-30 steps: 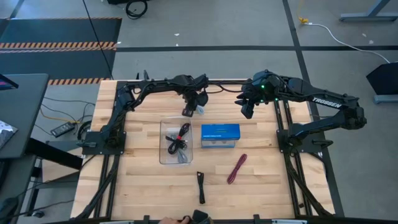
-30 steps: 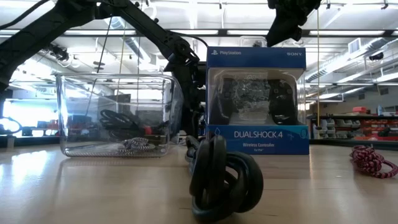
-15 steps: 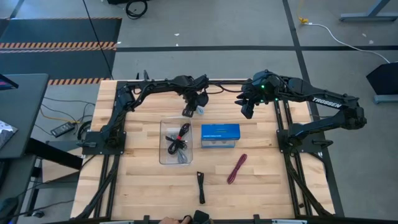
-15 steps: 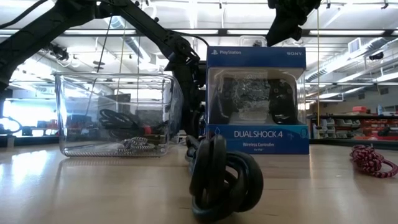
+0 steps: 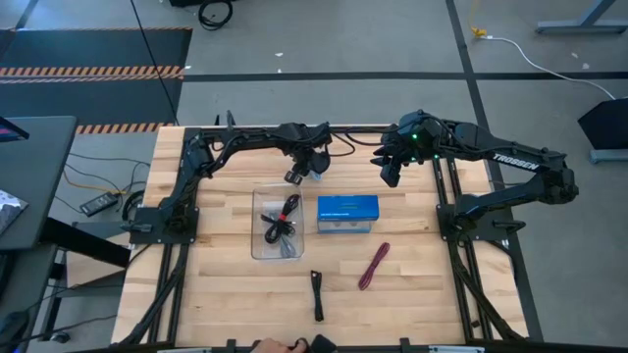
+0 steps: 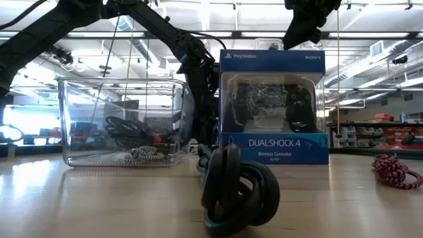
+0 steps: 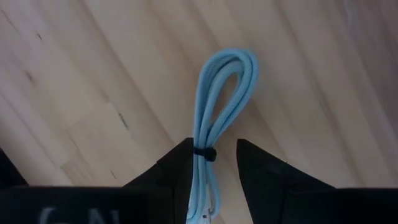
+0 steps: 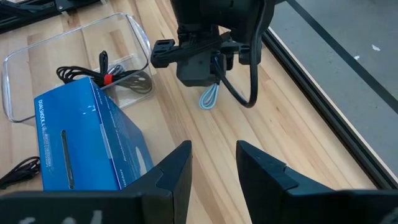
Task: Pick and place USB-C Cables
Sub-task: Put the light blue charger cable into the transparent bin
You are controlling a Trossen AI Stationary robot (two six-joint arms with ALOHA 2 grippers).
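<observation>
The light blue cable lies flat on the wood near the table's far edge, behind the blue box; it also shows as the light blue cable. My left gripper is open above it, fingers pointing down on either side of its black-tied part. My right gripper is open and waits high above the far right of the table. A black cable and the maroon-pink cable lie on the near half. A black-and-red bundle lies in the clear tray.
The blue box stands upright mid-table, right of the clear tray and just near of my left gripper. The arms' dark frames run along the left, far and right edges. Open wood lies between the box and the two near cables.
My left arm has turned its gripper a little above the light blue cable. The cables, tray and box have stayed where they were.
</observation>
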